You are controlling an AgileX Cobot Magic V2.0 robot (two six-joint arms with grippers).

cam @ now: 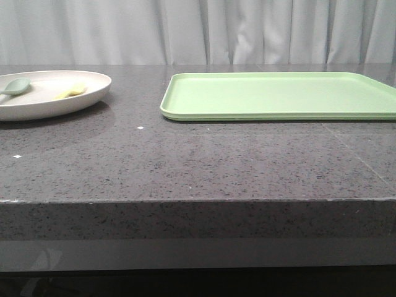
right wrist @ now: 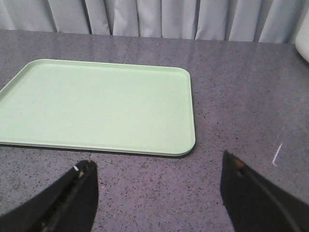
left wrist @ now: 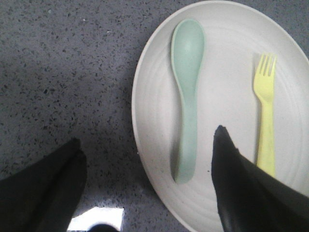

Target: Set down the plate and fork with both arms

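The cream-white plate (cam: 93,93) rests on the dark stone table at the far left. On it lie the pale-yellow fork (cam: 71,91) and a grey-green spoon (cam: 15,86). From the left wrist view, the plate (left wrist: 154,121) carries the spoon (left wrist: 187,87) and the fork (left wrist: 266,111) side by side. My left gripper (left wrist: 147,140) hangs open above the plate's rim, one finger over the table, the other over the plate between spoon and fork. My right gripper (right wrist: 157,164) is open over bare table, in front of the tray. Neither gripper shows in the front view.
A flat light-green tray (cam: 278,96) lies on the right half of the table, also the tray (right wrist: 96,104) in the right wrist view. Grey curtains hang behind the table. The table's front edge (cam: 198,201) runs across the front view.
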